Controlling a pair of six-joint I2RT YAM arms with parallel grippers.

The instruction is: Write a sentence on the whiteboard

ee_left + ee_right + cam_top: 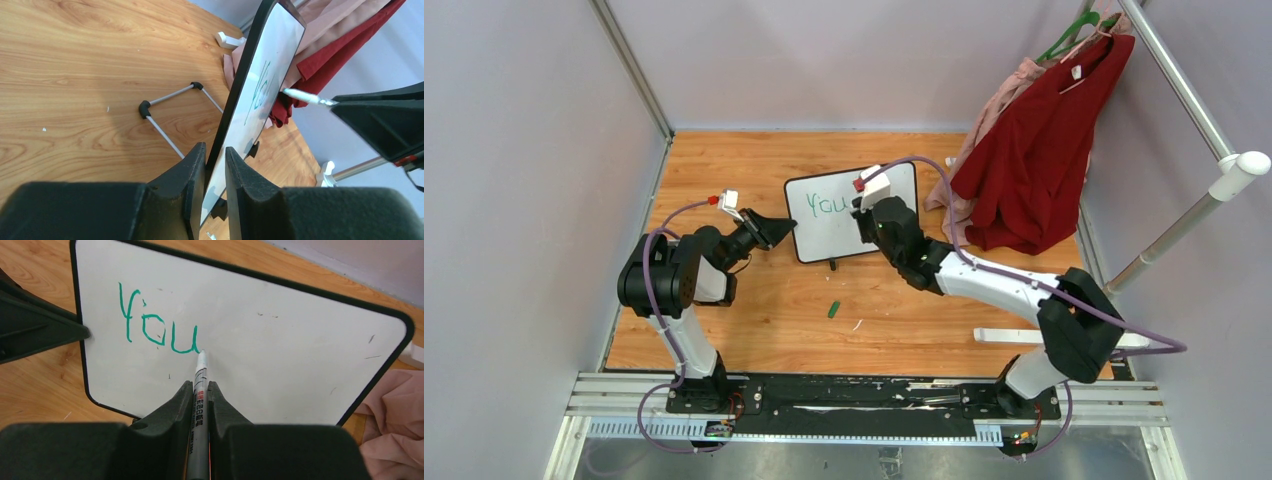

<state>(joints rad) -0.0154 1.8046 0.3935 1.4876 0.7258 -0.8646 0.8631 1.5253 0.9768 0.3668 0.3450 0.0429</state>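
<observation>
Whiteboard (820,240) duty: left gripper (215,150) is pinched nearly closed on its thin left edge, and right gripper (200,386) is clamped round a marker (201,371), tip touching the board. It looks light, stiff, slick and tippy, so the edge hold suits. It stands centre of the top view on the table (774,320), black-framed, with the sentence (156,326) reading only a green "You".

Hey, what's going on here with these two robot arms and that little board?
The left arm has its jaws clamped on the side edge of the whiteboard, steadying it on the table. The right arm grips a marker in its jaws, tip at the end of the green writing. Only "You" is on the board at this point.
</observation>
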